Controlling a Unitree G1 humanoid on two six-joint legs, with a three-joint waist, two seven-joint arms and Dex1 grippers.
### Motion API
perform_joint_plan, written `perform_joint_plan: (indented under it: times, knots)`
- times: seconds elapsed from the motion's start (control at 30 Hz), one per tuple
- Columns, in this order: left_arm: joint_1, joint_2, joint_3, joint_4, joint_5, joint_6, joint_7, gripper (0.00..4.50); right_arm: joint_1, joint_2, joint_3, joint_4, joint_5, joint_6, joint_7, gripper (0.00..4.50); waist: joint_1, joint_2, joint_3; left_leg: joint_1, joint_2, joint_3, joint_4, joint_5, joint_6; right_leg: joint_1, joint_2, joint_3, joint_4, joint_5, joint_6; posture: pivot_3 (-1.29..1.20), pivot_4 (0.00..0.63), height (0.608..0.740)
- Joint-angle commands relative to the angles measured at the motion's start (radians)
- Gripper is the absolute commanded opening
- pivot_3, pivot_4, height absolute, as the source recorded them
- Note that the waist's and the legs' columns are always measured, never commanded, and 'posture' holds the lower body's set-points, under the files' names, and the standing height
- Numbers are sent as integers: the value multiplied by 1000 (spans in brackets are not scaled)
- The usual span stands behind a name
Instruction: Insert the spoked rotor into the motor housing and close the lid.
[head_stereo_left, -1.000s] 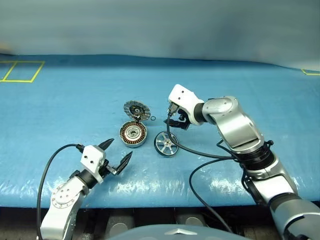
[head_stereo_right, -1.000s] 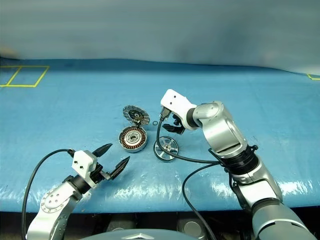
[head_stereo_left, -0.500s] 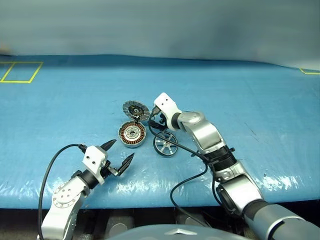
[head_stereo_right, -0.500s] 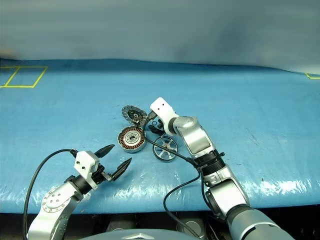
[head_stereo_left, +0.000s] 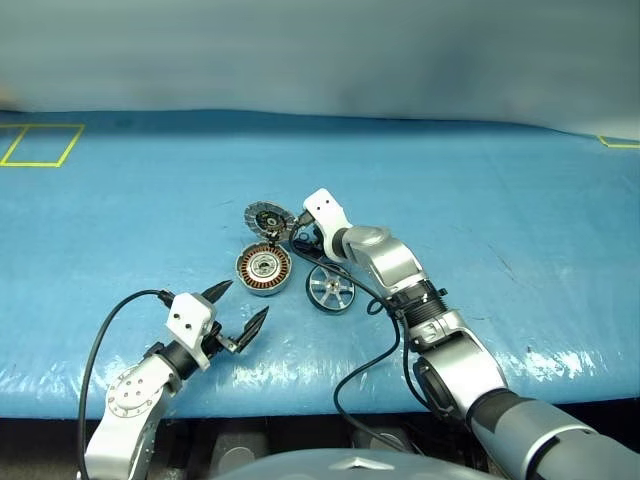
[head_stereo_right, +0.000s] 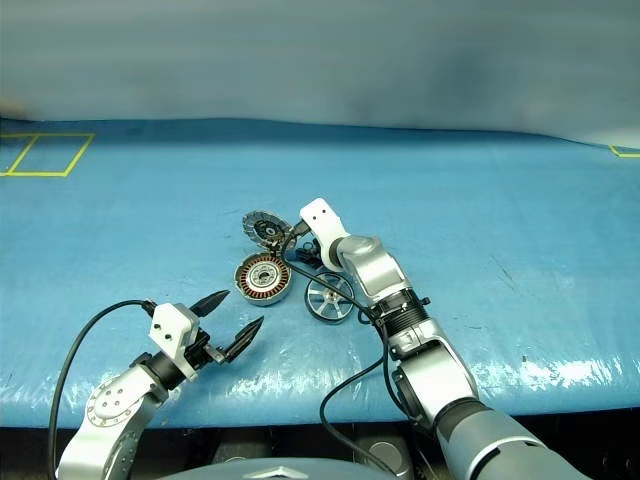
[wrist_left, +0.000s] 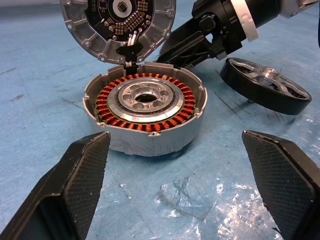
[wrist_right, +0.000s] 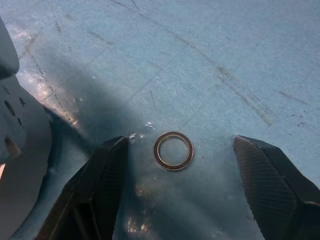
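The motor housing, a grey puck with copper windings, lies on the blue mat. Its hinged lid stands open behind it, ribbed side up. The spoked rotor lies tilted just to the housing's right, apart from it. My right gripper is low over the mat between the lid and the rotor, its fingers open and holding nothing; a small ring lies on the mat between them. My left gripper hangs open nearer the front, pointing at the housing, with nothing in it.
My right arm's black cable trails past the rotor's right side. A yellow taped square marks the mat's far left corner. The table's front edge runs just this side of my left gripper.
My right arm has swung left and down, from above the rotor into the gap beside the lid. The left gripper, housing, lid and rotor have stayed put.
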Motion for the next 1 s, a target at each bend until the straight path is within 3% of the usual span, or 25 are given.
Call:
perform_joint_plan:
  times: [0.03, 0.2, 1.0]
  knots:
    - [8, -3, 2, -3, 1, -27, 0, 4500, 6, -10, 25, 2, -18, 7, 8, 2189, 0, 0, 0, 0, 0, 0, 0, 0, 0, 0, 0, 0, 0, 0, 0, 0, 150, 740]
    - [7, -4, 1, 2, 0, -31, -2, 4500, 12, -12, 29, -4, -15, 17, 7, 649, 1, 0, -1, 1, 0, 0, 0, 1, 0, 1, 0, 0, 0, -1, -1, 0, 150, 740]
    - [0, -4, -3, 20, 1, -42, -4, 4500, 29, -20, 57, -46, -28, 13, 28, 648, 0, 0, -1, 1, 0, 0, 0, 1, 1, 1, 0, 0, 0, -2, -4, 0, 150, 740]
